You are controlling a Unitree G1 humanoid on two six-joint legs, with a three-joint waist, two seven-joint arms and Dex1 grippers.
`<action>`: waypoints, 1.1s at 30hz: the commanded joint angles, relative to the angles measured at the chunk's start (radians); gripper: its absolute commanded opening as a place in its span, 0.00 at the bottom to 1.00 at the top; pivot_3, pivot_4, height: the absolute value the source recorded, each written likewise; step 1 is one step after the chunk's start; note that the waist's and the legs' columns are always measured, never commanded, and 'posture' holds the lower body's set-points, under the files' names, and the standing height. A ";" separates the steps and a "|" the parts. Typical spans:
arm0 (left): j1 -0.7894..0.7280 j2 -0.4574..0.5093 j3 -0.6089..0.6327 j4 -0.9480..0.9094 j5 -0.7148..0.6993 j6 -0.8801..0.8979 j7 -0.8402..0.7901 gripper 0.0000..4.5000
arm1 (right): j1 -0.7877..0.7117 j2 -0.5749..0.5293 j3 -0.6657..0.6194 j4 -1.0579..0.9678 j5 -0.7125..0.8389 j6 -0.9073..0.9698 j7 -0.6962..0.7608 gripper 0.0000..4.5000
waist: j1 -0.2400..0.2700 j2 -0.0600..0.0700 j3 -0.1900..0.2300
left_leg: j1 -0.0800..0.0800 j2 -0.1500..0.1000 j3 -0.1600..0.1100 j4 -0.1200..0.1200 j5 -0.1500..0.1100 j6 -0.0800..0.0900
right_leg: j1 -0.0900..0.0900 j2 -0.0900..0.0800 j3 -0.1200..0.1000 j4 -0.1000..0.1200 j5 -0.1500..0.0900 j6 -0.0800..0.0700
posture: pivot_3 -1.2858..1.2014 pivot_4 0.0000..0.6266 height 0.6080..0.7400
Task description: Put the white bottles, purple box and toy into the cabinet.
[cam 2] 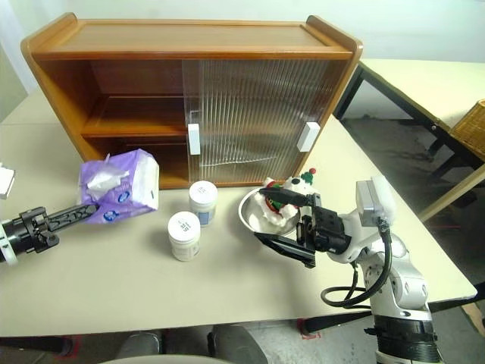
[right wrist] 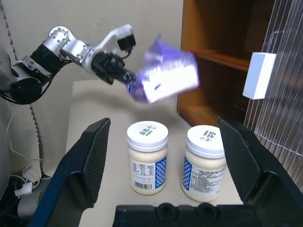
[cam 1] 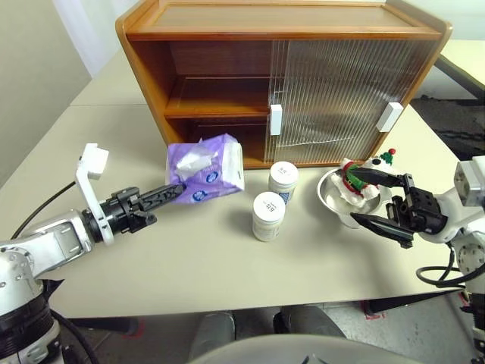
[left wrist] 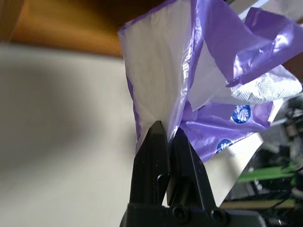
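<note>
The purple box [cam 1: 206,168] hangs tilted just above the table, pinched at its lower corner by my shut left gripper [cam 1: 176,191], in front of the cabinet's [cam 1: 220,30] open left half. In the left wrist view the fingertips [left wrist: 163,130] clamp the box's thin plastic wrap [left wrist: 218,71]. Two white bottles [cam 1: 283,180] [cam 1: 268,215] stand upright on the table before the cabinet. The toy [cam 1: 356,178] lies in a steel bowl [cam 1: 330,199] at the right. My right gripper [cam 1: 375,201] stands open beside the bowl, one finger over the toy, pointing toward the bottles [right wrist: 147,156].
Ribbed sliding doors [cam 1: 341,91] with white handles [cam 1: 276,119] cover the cabinet's right half; both left shelves are open. A second table [cam 2: 424,83] and a wicker basket [cam 2: 474,125] stand to the right, beyond the table edge.
</note>
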 commanded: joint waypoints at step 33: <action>-0.374 -0.046 -0.453 0.005 -0.366 -0.662 0.978 0.01 | 0.009 0.084 0.002 0.032 0.023 -0.099 -0.027 1.00 | 0.004 -0.009 0.008 | 0.001 -0.005 0.004 0.000 0.004 0.004 | 0.002 0.000 -0.003 -0.002 0.002 0.017 | 0.46 0.05 1.00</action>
